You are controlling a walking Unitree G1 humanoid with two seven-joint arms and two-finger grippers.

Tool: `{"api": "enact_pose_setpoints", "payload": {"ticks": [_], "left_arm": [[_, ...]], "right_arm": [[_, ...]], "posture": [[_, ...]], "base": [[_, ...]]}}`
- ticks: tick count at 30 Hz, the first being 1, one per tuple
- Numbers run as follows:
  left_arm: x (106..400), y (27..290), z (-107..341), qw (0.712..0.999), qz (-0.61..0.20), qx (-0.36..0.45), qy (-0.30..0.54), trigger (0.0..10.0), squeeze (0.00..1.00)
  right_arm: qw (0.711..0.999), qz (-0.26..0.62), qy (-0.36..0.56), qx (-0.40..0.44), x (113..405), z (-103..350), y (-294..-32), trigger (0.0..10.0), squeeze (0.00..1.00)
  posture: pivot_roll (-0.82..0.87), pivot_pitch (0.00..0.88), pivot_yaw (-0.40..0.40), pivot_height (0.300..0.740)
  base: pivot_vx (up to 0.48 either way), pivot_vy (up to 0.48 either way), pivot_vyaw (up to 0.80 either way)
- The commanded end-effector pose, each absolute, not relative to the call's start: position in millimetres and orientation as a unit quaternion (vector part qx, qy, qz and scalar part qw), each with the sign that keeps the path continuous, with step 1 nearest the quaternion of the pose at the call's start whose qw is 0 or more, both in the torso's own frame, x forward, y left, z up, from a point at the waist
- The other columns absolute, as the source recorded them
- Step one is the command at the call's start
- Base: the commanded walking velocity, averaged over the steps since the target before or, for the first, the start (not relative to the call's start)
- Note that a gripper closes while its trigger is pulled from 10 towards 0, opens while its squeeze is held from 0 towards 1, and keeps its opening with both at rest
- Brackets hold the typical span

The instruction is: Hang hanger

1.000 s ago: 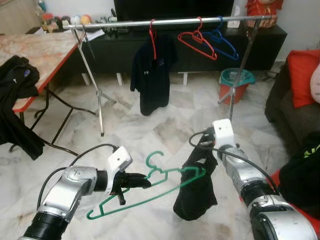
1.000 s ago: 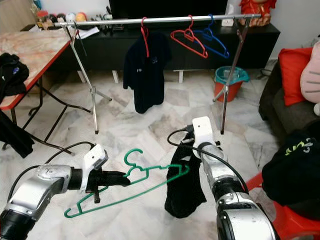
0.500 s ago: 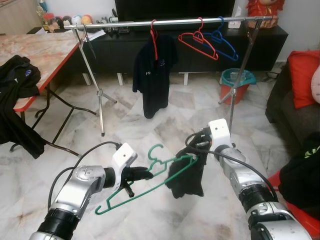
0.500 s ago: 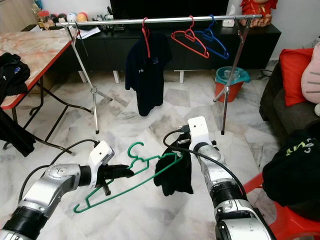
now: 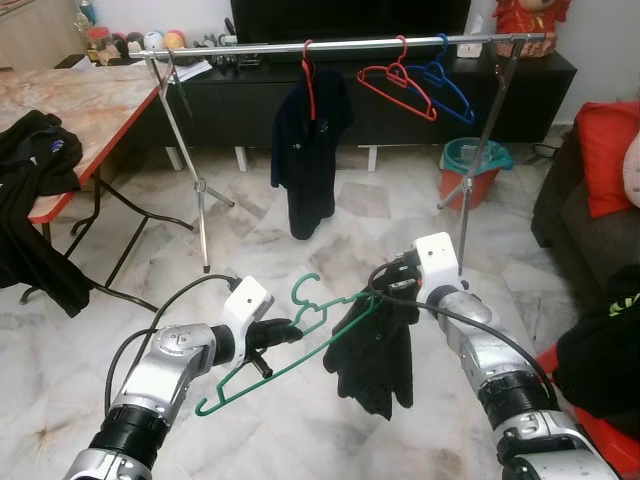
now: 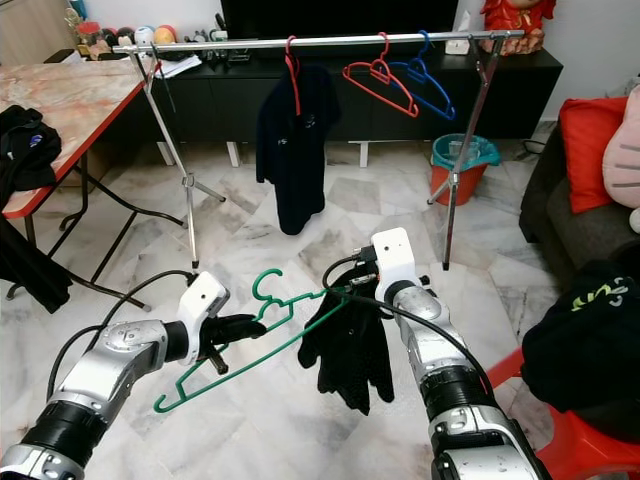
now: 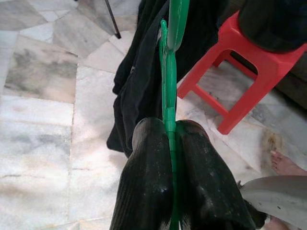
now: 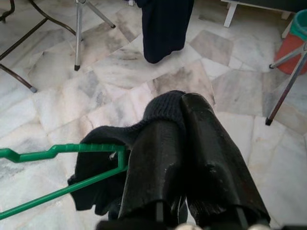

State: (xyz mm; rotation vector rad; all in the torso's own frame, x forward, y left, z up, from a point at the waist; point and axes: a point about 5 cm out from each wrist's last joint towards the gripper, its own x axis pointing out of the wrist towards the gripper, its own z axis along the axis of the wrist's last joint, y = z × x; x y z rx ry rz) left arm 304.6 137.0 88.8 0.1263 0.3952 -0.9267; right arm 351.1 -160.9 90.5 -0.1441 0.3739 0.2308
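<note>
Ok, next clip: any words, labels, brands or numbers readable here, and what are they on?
None can be read.
Hanging shirt: small pale chest mark, too small to read.
Black garment on the table: small blue-white mark, blurred.
Dark garment at the right edge: yellow-green lettering, partly cut off and unreadable.
The green hanger and the black cloth on it carry no visible text.

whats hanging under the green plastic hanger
A dark crumpled garment hangs from the green plastic hanger's right end, pinched by the right gripper. Marble floor lies below; the garment's folds hide its shape.
</note>
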Motion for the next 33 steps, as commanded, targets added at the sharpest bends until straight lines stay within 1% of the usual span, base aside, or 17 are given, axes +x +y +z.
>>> {"api": "enact_pose_setpoints", "payload": {"ticks": [1,3,8,16,19,20,21,22,30,33], "left_arm": [[306,140,93,0.872,-0.45,0.052,0.186,10.0,0.0],[303,138,94,0.864,-0.466,0.045,0.186,10.0,0.0],[307,137,93,0.869,-0.457,0.054,0.185,10.0,0.0],[306,133,93,0.863,-0.467,0.048,0.186,10.0,0.0],[311,137,93,0.875,-0.442,0.066,0.183,10.0,0.0],[311,137,93,0.875,-0.442,0.066,0.183,10.0,0.0],[316,139,93,0.887,-0.419,0.072,0.18,10.0,0.0],[317,139,93,0.889,-0.415,0.072,0.179,10.0,0.0],[320,137,95,0.897,-0.402,0.072,0.168,10.0,0.0],[319,134,95,0.892,-0.415,0.065,0.168,10.0,0.0]], "right_arm": [[0.974,0.124,0.174,-0.07,352,97,-156,10.0,0.0],[0.974,0.132,0.172,-0.07,351,99,-153,10.0,0.0],[0.973,0.136,0.174,-0.07,349,101,-151,10.0,0.0],[0.972,0.135,0.181,-0.071,345,99,-153,10.0,0.0],[0.971,0.138,0.184,-0.07,343,99,-151,10.0,0.0],[0.971,0.138,0.184,-0.07,343,99,-151,10.0,0.0],[0.97,0.141,0.186,-0.069,342,100,-150,10.0,0.0],[0.969,0.143,0.187,-0.07,341,100,-149,10.0,0.0],[0.963,0.149,0.207,-0.088,329,92,-150,10.0,0.0],[0.962,0.153,0.21,-0.087,327,90,-149,10.0,0.0]], "posture": [[-0.02,0.0,0.041,0.74],[-0.02,0.0,0.041,0.74],[-0.02,0.0,0.041,0.74],[-0.02,0.0,0.042,0.74],[-0.02,0.0,0.041,0.74],[-0.02,0.0,0.041,0.74],[-0.02,0.0,0.041,0.74],[-0.02,0.0,0.04,0.74],[-0.02,0.0,0.04,0.74],[-0.02,0.0,0.039,0.74]], "base": [[0.0,0.0,0.0],[0.0,0.0,0.0],[0.0,0.0,0.0],[0.0,0.0,0.0],[0.0,0.0,0.0],[0.0,0.0,0.0],[0.0,0.0,0.0],[0.0,0.0,0.0],[0.0,0.0,0.0],[0.0,0.0,0.0]]}}
